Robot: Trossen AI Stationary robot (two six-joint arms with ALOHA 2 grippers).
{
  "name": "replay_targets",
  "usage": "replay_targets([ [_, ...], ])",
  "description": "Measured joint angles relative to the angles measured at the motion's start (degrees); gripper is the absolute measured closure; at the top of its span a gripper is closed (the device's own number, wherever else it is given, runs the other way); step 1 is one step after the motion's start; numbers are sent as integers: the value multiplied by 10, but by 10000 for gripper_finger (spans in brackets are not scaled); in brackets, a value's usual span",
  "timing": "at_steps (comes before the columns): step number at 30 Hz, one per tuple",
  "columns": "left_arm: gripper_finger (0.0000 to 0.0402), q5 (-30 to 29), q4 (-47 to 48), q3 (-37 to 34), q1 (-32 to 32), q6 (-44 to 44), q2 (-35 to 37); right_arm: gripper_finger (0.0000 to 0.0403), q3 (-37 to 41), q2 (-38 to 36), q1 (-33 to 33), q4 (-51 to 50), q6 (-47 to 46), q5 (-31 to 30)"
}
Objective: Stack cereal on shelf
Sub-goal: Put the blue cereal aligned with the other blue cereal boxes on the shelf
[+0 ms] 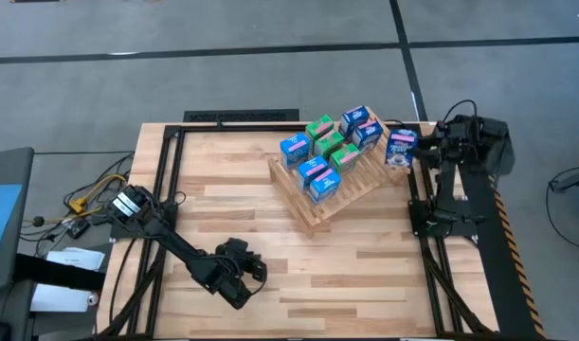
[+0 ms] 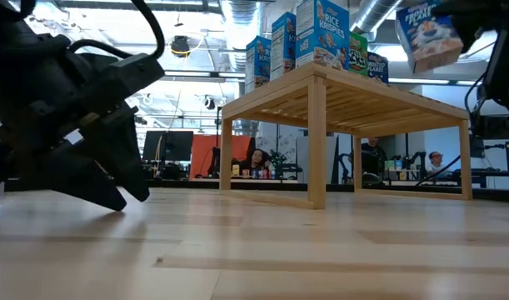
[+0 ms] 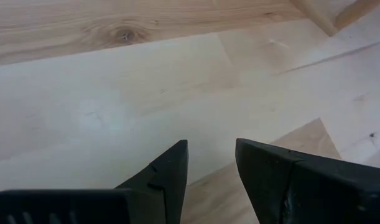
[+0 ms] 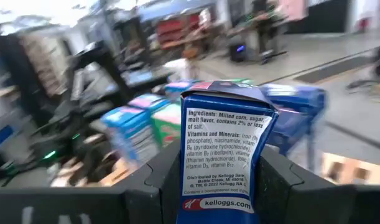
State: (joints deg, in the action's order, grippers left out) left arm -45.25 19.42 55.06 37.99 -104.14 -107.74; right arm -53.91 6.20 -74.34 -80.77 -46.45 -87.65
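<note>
The light-wood slatted shelf (image 1: 338, 194) (image 2: 346, 93) stands right of the table's middle. Several small cereal boxes (image 1: 329, 152) (image 2: 321, 33), blue and green, stand upright on its slats. One more blue cereal box (image 1: 401, 149) (image 2: 429, 37) is in the air just off the shelf's far right corner, in my right gripper (image 1: 414, 150) (image 4: 224, 171), which is shut on it. My left gripper (image 1: 246, 277) (image 3: 211, 152) sits low over the table's near left part, open, touching nothing. My right gripper pinches the blue cereal box between its two fingers (image 4: 157, 180), one on each broad face. The narrow ingredients panel (image 4: 222, 146) faces the wrist camera. The fingers come level from the table's right side. The box is lifted clear and tilts slightly in the low view.
A black metal frame (image 1: 166, 161) runs along the table's edges. Bare plank tabletop (image 1: 365, 275) lies near of the shelf and between the arms. Cables and a grey cart (image 1: 5, 218) sit off the left edge. People (image 2: 258, 160) sit in the room beyond the table.
</note>
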Motion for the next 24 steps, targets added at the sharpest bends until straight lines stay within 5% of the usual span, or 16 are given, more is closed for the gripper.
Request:
replay_targets([
  [7, 271, -1, -1, 0, -15, -1, 0, 235, -47, 0, 7, 125, 250, 140],
  [13, 271, -1, -1, 0, -26, -15, 0, 235, -64, -9, 74, 38, 244, 152],
  [24, 271, 2, -1, 0, -47, -28, 0, 235, -93, -56, 159, -19, 302, 264],
])
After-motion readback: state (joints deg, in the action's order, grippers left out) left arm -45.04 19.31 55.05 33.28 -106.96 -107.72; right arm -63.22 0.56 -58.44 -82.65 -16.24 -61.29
